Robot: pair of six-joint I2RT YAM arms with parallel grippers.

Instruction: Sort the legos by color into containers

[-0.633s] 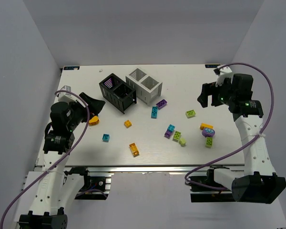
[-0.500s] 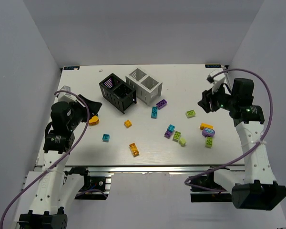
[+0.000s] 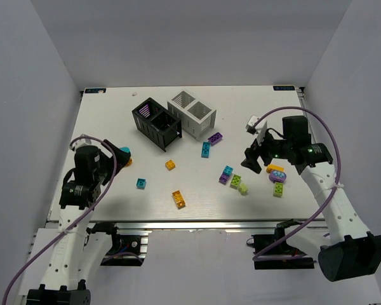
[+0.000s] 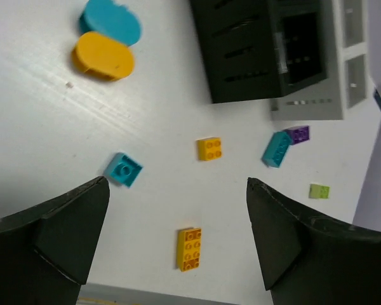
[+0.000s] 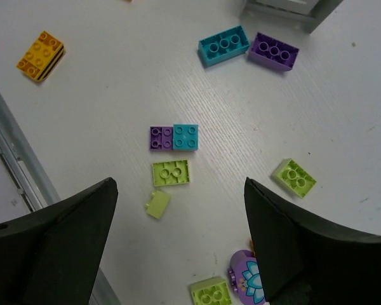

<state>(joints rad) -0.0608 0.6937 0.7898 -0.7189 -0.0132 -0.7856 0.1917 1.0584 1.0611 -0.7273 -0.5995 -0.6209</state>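
The black container [image 3: 155,122] and the white container [image 3: 192,113] stand at the back centre. Legos lie scattered on the table: a long orange one [image 3: 178,199], a small orange one [image 3: 170,164], a small teal one [image 3: 141,183], and a teal [image 3: 206,149] and purple [image 3: 215,138] pair. My left gripper [image 3: 117,154] is open and empty at the left; its wrist view shows the long orange brick [image 4: 189,249] below between the fingers. My right gripper [image 3: 251,159] is open and empty above a lime brick [image 5: 171,172], a lime bit [image 5: 158,204] and a purple-teal pair [image 5: 173,137].
A teal oval piece [image 4: 110,20] and an orange oval piece [image 4: 103,56] lie by the left gripper. A purple flower piece [image 3: 277,176], an orange brick [image 3: 274,168] and a lime brick [image 3: 278,189] lie at the right. The table's metal front rail [image 3: 197,223] runs along the near edge.
My right arm has swung left and down from the back right to above the lime and purple-teal cluster. My left gripper has shifted slightly nearer and lower.
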